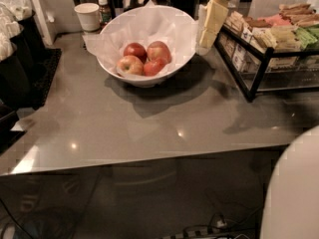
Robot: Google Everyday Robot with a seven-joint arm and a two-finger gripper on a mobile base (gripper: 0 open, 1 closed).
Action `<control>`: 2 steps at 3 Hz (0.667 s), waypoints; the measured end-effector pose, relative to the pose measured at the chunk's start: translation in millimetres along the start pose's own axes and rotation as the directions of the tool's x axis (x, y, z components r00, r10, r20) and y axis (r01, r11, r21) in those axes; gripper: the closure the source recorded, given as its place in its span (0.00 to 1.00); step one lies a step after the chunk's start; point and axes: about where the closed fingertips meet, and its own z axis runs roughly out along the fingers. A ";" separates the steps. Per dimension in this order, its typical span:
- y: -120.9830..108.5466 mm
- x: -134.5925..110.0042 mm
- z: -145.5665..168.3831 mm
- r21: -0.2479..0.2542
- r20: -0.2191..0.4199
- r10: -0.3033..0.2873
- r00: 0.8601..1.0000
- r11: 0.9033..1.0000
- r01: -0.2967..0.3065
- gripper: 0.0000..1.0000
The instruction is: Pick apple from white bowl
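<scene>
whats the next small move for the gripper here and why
Probably slide the gripper left until it hangs over the apple. It now sits by the right rim of the white bowl, not above the fruit, and the apple lies at the back right of the four, nearest that rim.

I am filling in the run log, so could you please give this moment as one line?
claw: right of white bowl | apple: in white bowl with three other apples, untouched | task: pick not yet done

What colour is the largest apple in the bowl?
The apple is red with yellowish streaks, camera view; the gripper hangs right of the white bowl.
</scene>
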 end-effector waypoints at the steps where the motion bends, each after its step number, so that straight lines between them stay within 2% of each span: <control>1: -56.0 -7.9 17.6 0.074 0.062 -0.050 0.997 0.996 0.045 0.00; 2: -59.9 -9.1 26.9 0.076 0.065 -0.051 0.997 0.996 0.046 0.00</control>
